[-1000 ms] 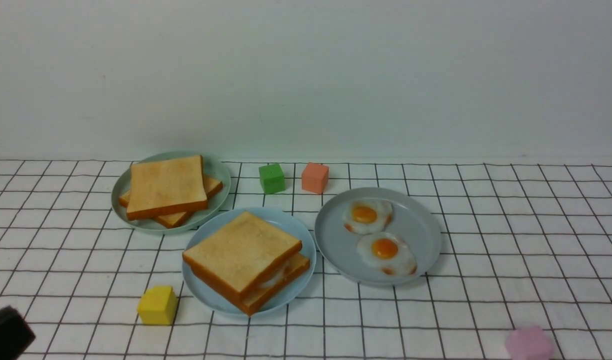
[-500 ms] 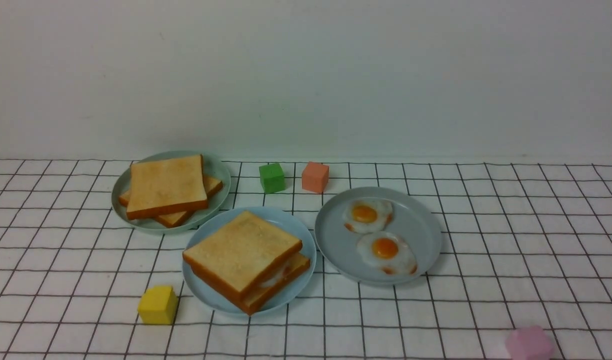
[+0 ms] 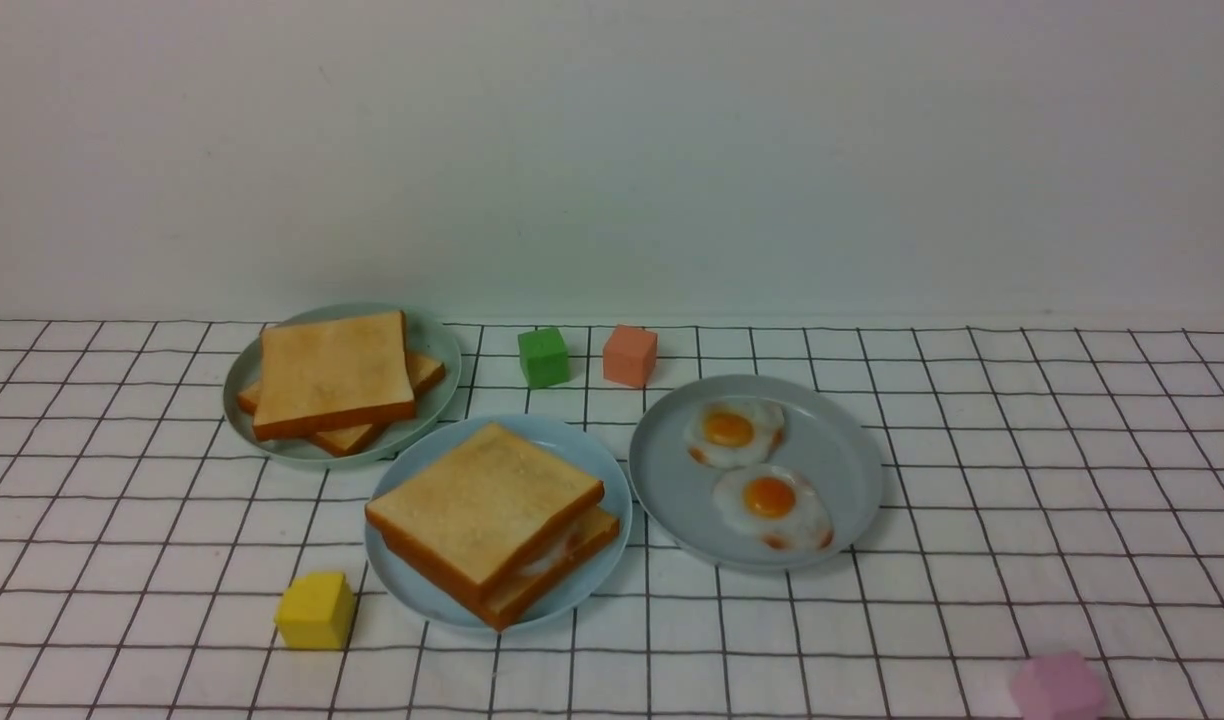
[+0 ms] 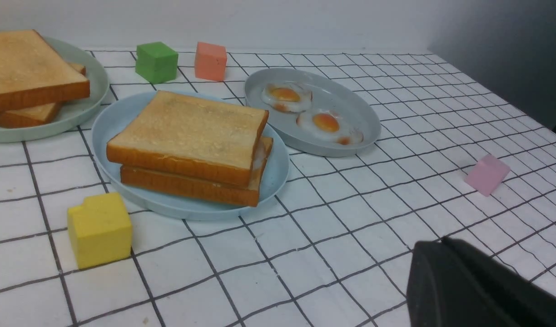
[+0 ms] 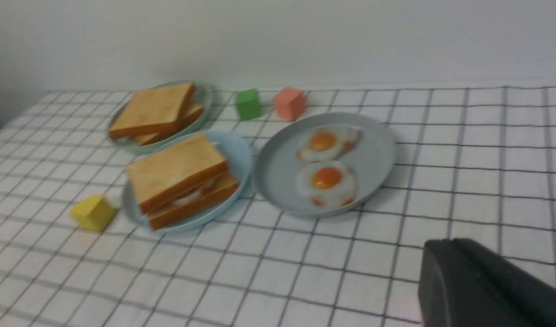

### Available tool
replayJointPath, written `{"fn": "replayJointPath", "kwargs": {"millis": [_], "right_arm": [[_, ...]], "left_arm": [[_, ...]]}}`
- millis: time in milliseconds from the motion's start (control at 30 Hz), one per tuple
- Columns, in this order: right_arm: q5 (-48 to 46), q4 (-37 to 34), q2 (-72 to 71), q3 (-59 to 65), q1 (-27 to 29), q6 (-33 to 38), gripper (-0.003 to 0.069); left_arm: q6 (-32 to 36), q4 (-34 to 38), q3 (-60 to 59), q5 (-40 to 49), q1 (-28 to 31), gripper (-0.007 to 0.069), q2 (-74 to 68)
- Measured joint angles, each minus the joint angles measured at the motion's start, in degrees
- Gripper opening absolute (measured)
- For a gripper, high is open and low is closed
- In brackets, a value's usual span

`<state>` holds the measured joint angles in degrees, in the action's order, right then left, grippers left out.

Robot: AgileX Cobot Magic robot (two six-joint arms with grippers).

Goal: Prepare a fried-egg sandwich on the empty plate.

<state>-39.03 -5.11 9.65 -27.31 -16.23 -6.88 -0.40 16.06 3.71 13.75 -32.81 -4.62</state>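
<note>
Little of the robot's body shows: in the left wrist view only a matt black part of the left gripper (image 4: 478, 286) is seen, a smooth block with a rounded upper corner and a faint ridge line running along its top; no screws, cables or markings can be made out on it. In the right wrist view the right gripper (image 5: 487, 286) shows as a like dark, near-black shape, rounded at the corner and slightly blurred; its surface looks plain and dull.
</note>
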Motion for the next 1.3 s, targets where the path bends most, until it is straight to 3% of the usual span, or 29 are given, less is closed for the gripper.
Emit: {"fn": "replayJointPath", "kwargs": {"millis": [167,267,367,1300], "right_arm": [[7.7,0.2,-5.4,14.0,12.3,6.3,-0.0012],[12.3,0.2,-9.4,22.1,15.5,7.3,-0.0012],[15.6,0.0,-10.2,28.0,15.8,6.9,-0.0012],[16.3,-0.2,-10.2,28.2,15.8,5.9,-0.0002]], "left_arm": [[0.0,0.0,0.0,0.0,0.0,-0.0013,0.0],[0.0,0.0,0.0,0.0,0.0,-0.0013,0.0],[0.0,0.0,0.0,0.1,0.0,-0.0013,0.0],[0.0,0.1,-0.2,-0.1,0.0,0.0005,0.0]]}}
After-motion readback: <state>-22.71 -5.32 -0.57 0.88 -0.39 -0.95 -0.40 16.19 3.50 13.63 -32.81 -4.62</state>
